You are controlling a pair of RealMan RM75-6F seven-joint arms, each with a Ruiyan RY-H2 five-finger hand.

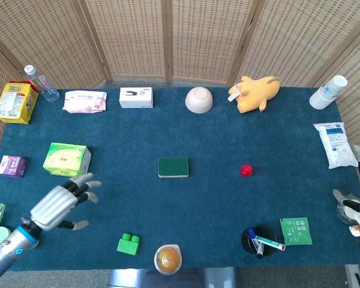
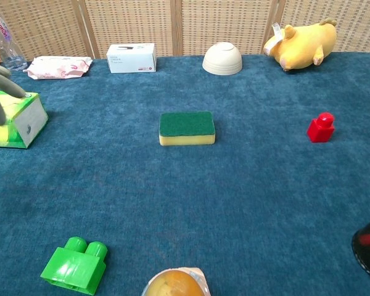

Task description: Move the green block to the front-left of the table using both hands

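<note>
Plastic, stiff and light by the look of it, the green block [image 1: 128, 245] lies free on the desk [image 1: 210, 198], just left of the orange-filled cup [image 1: 167, 258]. Its flat sides are judged best for pinching. The left hand [image 1: 61, 204] is spread, empty; the right hand [image 1: 350, 210] cannot be told.

The surface [image 1: 198, 198] is deep blue carpet-like cloth, on which sit a bright green block [image 1: 128, 245], a small red block [image 1: 246, 170] and a sponge [image 1: 173, 167] that is dark green on top with a yellow base. At the back stand a white bowl [image 1: 199, 99], a white box [image 1: 136, 97] with a dark print, a yellow plush toy [image 1: 255, 93] and a pink-patterned white packet [image 1: 84, 101]. The left hand [image 1: 60, 204] is silver-grey with black between its fingers, and a lime-green tissue box [image 1: 66, 159] lies beside it.
</note>
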